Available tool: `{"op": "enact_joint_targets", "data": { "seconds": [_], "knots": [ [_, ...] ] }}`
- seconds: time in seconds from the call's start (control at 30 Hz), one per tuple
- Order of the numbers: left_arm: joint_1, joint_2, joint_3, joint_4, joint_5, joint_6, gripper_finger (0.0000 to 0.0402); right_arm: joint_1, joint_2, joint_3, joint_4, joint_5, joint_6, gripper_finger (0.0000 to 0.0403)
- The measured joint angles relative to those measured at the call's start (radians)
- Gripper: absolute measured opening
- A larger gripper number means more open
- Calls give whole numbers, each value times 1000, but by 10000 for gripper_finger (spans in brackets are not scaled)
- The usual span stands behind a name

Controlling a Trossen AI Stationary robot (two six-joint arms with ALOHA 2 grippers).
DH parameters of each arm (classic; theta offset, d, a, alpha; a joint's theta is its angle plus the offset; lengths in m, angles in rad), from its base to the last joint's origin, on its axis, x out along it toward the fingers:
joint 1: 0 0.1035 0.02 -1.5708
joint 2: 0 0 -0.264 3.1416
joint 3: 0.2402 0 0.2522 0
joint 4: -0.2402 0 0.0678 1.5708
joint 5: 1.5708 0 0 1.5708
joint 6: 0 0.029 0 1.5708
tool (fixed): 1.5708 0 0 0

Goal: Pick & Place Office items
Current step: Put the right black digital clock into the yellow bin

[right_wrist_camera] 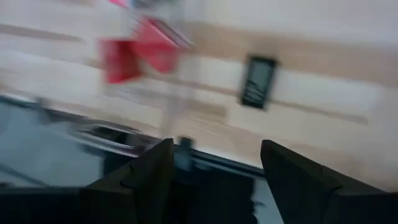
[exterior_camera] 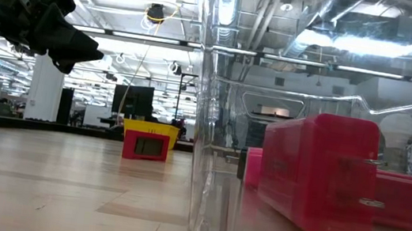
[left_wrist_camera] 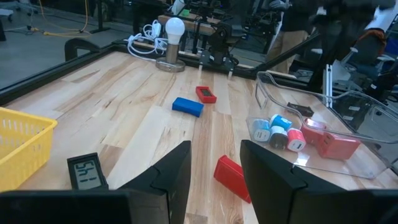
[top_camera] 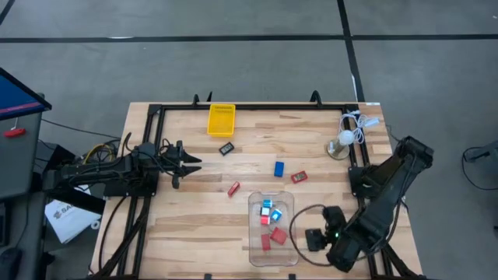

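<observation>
On the table lie a black rectangle [top_camera: 226, 148], a blue block [top_camera: 278, 168] and two red blocks [top_camera: 299, 177] [top_camera: 233, 188]. The clear bin [top_camera: 250, 249] holds white-and-cyan bits [left_wrist_camera: 280, 130] and red blocks [left_wrist_camera: 336, 143]. My left gripper [left_wrist_camera: 214, 180] hovers open over the table's left side, pointing level toward the items, with nothing between its fingers. My right gripper [right_wrist_camera: 214, 180] hangs open above the near right corner, pointing steeply down. Below it, another black rectangle [right_wrist_camera: 258, 81] lies flat beside the bin.
A yellow tray [top_camera: 221, 119] stands at the far edge. At the far right sit a white lamp-like object [top_camera: 342, 144] and its coiled cable. A black frame rail [top_camera: 148, 155] runs around the table. A cable loop [top_camera: 299, 222] hangs by my right arm, next to the bin.
</observation>
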Motion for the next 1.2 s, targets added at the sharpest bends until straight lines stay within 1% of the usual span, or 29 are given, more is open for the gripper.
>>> {"op": "enact_joint_targets", "data": {
  "seconds": [0.07,0.23,0.37,0.47,0.63,0.83,0.9,1.0,1.2],
  "knots": [
    [0,0,0,0,0,0,136,7,40,0,1,-52,37,234],
    [0,0,0,0,0,0,136,29,114,0,44,-98,102,234],
    [0,0,0,0,0,0,136,34,164,0,51,-168,109,234],
    [0,0,0,0,0,0,136,33,188,-1,49,-196,88,234],
    [0,0,0,0,0,0,136,25,206,0,24,-183,21,234],
    [0,0,0,1,0,0,136,28,230,0,20,-152,-153,234],
    [0,0,0,3,0,0,136,41,233,0,25,-126,-228,234],
    [0,0,0,7,0,0,136,68,248,1,32,-75,-295,234],
    [0,0,0,17,0,0,136,103,288,0,94,-40,-383,234]
  ]
}}
